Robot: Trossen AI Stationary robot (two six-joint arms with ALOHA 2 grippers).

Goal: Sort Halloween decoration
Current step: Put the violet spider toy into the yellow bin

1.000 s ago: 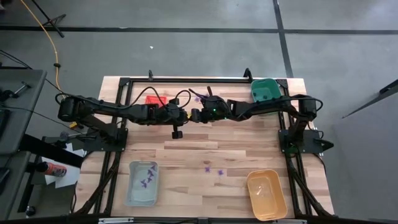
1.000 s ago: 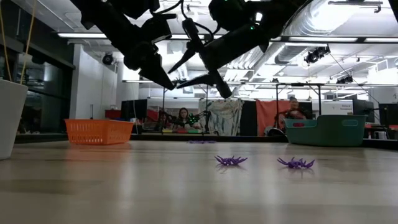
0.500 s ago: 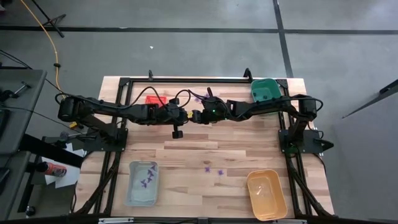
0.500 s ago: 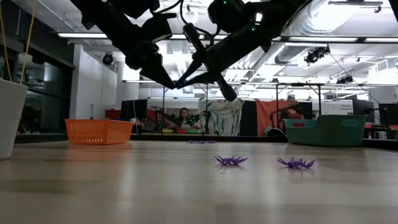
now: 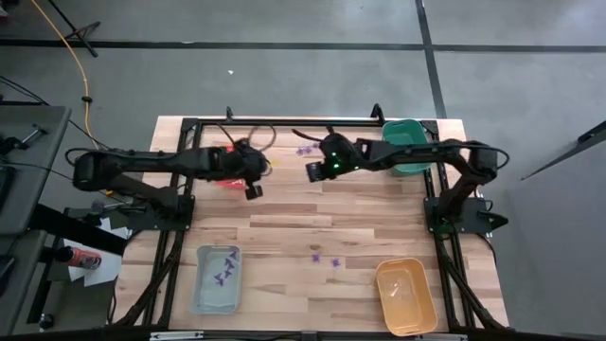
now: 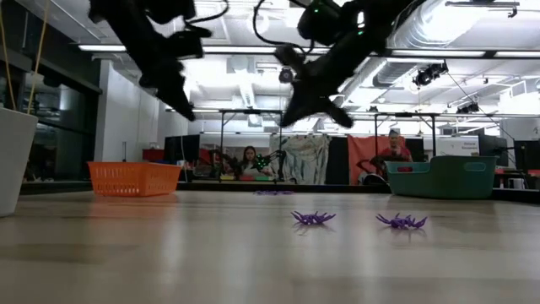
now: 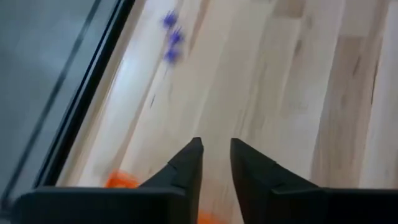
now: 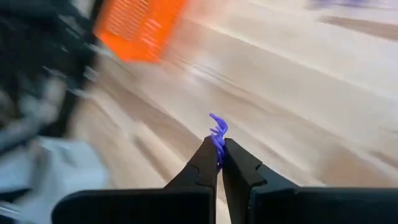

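The Halloween decoration is small purple pieces. One purple piece (image 8: 217,127) is between the fingertips of my right gripper (image 8: 219,155), which hangs over the table's far middle (image 5: 311,173). Two pieces (image 6: 313,218) (image 6: 402,221) lie on the wood near the middle, more (image 5: 305,149) lie by the far edge, and several (image 5: 225,268) lie in the pale blue tray (image 5: 203,289). My left gripper (image 7: 215,155) is open with nothing between its fingers, up in the air left of the right one (image 5: 252,190). My right gripper pinches the purple piece's lower end (image 8: 218,144) between its two fingertips. The rest of the piece sticks out past the tips. The fingers slant down toward the table, and the piece is lifted clear of the wood.
A red tray (image 5: 230,152) stands at the far left behind the left arm, and a green tray (image 5: 402,140) at the far right. An orange tray (image 5: 405,296) sits at the near right. A black frame (image 5: 284,121) runs along the far edge.
The two grippers met tip to tip over the table's middle, and my right gripper shut there. They have since parted. The left has drawn back toward the table's left edge. The right has gone toward the right and tipped steeper, carrying the purple piece.
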